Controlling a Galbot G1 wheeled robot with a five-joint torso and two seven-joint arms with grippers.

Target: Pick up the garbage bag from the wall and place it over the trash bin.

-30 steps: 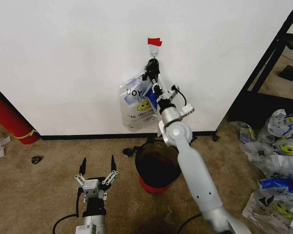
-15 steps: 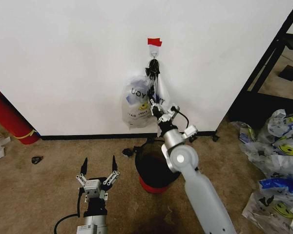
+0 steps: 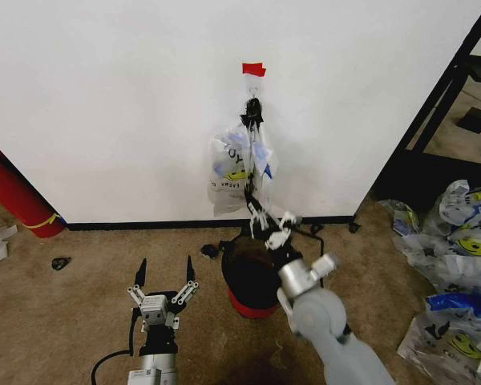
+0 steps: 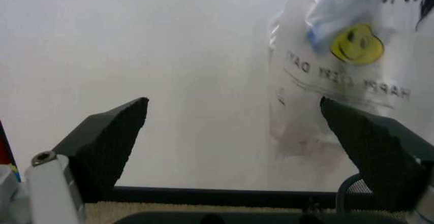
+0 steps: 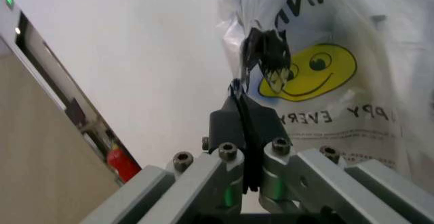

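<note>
Your right gripper point(image 3: 260, 215) reaches up from above the trash bin point(image 3: 252, 281), fingers pressed together on a black wisp (apparently the handle) of the garbage bag point(image 3: 240, 170). The bag hangs on the wall point(image 3: 112, 104) under the red tape point(image 3: 253, 69). Your left gripper point(image 3: 163, 277) waits low, fingers spread.

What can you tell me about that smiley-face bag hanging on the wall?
The garbage bag is thin, crinkled, see-through whitish plastic printed with a yellow smiley, blue patches and black lettering. It hangs against the white wall, its bunched top dark and gathered just below a bit of red tape, its body drooping above the black trash bin. The right pincer, fingers closed, sits right at it; it pinches a black wisp of the bag.
</note>
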